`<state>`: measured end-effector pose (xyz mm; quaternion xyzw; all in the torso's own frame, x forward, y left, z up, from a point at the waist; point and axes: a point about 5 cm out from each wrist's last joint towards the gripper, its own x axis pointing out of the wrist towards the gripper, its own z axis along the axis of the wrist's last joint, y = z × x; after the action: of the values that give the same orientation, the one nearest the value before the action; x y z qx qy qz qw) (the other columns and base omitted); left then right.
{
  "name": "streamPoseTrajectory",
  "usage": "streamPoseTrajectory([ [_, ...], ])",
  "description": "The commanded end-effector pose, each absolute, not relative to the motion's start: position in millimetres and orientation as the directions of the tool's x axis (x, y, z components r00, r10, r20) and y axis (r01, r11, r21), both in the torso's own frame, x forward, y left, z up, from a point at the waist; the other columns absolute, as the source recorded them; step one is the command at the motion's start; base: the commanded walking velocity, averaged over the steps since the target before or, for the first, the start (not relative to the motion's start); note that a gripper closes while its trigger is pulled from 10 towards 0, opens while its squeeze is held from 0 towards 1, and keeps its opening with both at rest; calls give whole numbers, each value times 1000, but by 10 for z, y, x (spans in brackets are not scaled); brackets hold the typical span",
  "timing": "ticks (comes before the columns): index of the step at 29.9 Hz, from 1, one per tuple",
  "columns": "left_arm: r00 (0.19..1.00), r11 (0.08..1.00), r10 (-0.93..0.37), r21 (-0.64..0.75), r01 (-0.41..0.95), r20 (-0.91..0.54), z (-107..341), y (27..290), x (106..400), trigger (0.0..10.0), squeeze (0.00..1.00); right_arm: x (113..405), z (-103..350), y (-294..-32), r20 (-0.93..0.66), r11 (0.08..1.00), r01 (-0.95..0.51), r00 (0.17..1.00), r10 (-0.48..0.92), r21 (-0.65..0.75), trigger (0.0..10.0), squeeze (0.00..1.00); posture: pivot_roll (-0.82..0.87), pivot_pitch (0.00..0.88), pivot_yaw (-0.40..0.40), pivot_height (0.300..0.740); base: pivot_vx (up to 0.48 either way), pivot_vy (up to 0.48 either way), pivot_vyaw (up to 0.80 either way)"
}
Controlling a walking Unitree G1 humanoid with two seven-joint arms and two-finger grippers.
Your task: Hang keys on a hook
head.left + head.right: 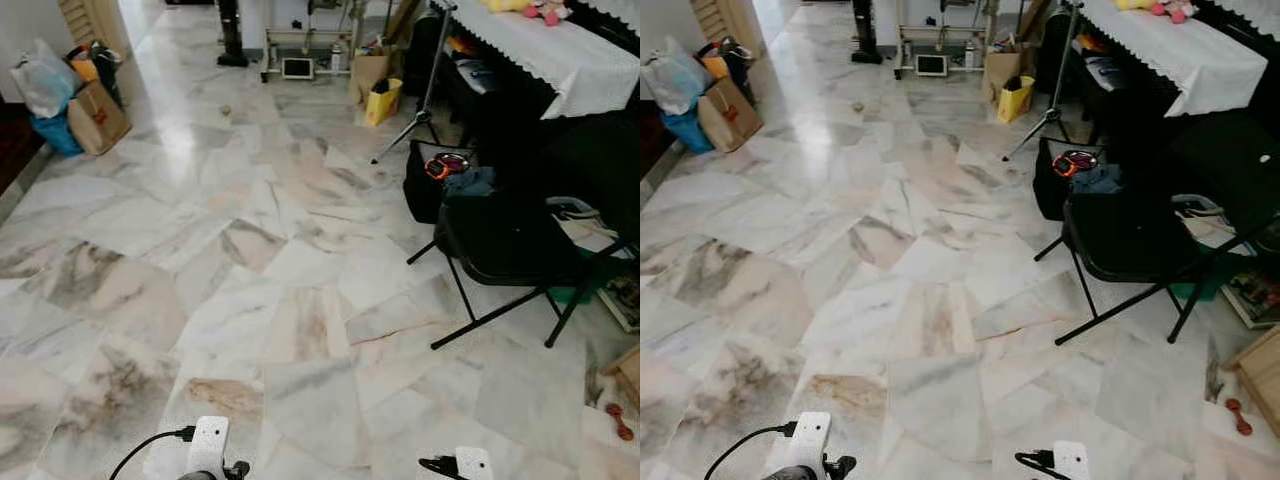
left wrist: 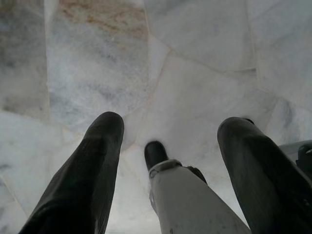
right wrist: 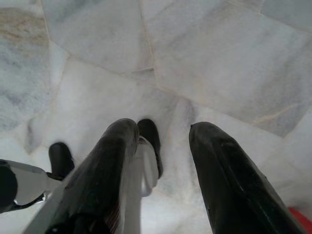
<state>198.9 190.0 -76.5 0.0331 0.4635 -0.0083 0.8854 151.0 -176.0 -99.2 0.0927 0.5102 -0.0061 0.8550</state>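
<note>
**No keys in sight yet**

Both arms hang down while the robot walks. The left gripper (image 2: 168, 141) and right gripper (image 3: 163, 146) have spread, empty fingers, with marble floor (image 1: 250, 250) beneath. Keys and hook: can't tell where.

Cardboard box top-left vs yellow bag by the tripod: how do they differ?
The cardboard box is brown, bigger, and sits tilted among plastic bags by the left wall. The yellow bag is bright yellow, smaller, and stands upright beside a brown paper bag near the tripod. Both rest on the marble floor.
</note>
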Motion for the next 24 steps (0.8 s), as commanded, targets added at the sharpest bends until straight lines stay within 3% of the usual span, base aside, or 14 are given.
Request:
streamPoseTrajectory([
  [1, 555, 998, 16, 43, 35, -832, -789, 1895, 1949, 10000, 0, 1486, -1003, -1759, -881, 984, 108, 466, 78, 143, 10000, 0, 61, 0, -43, 740, 0, 0, -775],
  [24, 557, 997, 2, 41, 58, -830, -788, 1889, 1949, 10000, 0, 1592, -964, -1748, -872, 985, 97, 483, 79, 143, 10000, 0, 60, 0, -43, 740, 0, 0, -776],
])
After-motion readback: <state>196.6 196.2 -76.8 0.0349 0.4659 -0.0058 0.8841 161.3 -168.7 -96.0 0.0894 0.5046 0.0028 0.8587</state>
